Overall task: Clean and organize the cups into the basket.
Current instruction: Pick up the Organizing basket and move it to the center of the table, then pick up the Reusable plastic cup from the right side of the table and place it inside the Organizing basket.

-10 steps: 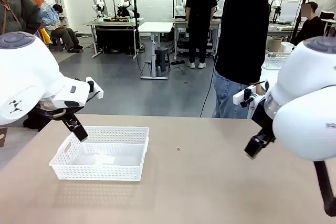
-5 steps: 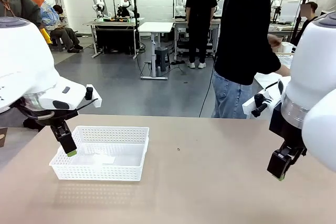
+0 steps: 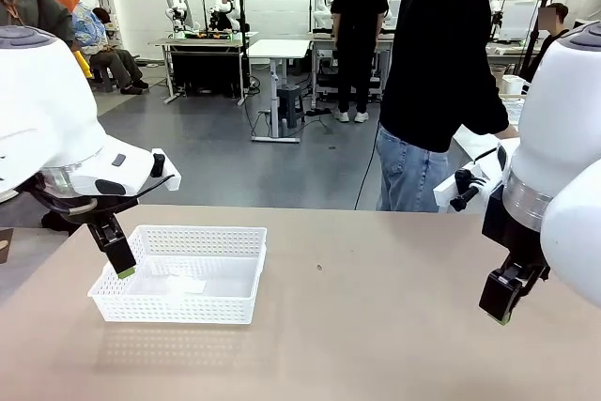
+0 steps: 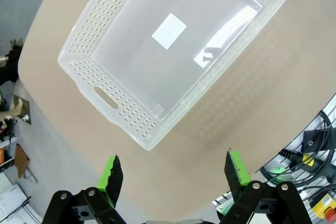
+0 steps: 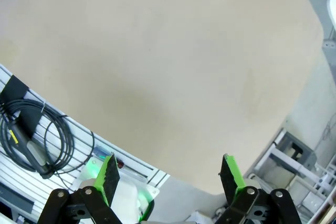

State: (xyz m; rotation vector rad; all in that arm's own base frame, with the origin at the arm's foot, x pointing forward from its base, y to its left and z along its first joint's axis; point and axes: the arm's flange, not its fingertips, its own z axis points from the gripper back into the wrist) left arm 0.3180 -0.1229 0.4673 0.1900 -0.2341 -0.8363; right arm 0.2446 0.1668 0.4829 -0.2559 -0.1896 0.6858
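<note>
The low white lattice basket [image 3: 178,274] sits on the tan table at the left with nothing in it; in the left wrist view the basket [image 4: 126,114] lies just beyond the fingers. My left gripper [image 3: 119,255] hangs above its left end, open [image 4: 172,174] with nothing between the green pads. Over the right side of the table my right gripper [image 3: 498,300] hangs open [image 5: 168,174] above bare tabletop. The cups are out of view.
A person in a black top and jeans [image 3: 437,82] stands at the far edge of the table, right of centre, turned toward a side table [image 3: 479,143]. The tabletop [image 3: 357,326] stretches bare between basket and right gripper.
Both arms swung outward over the last second: the left gripper moved to the basket's left end, the right gripper moved further right over the table's right side. The person leaned further right.
</note>
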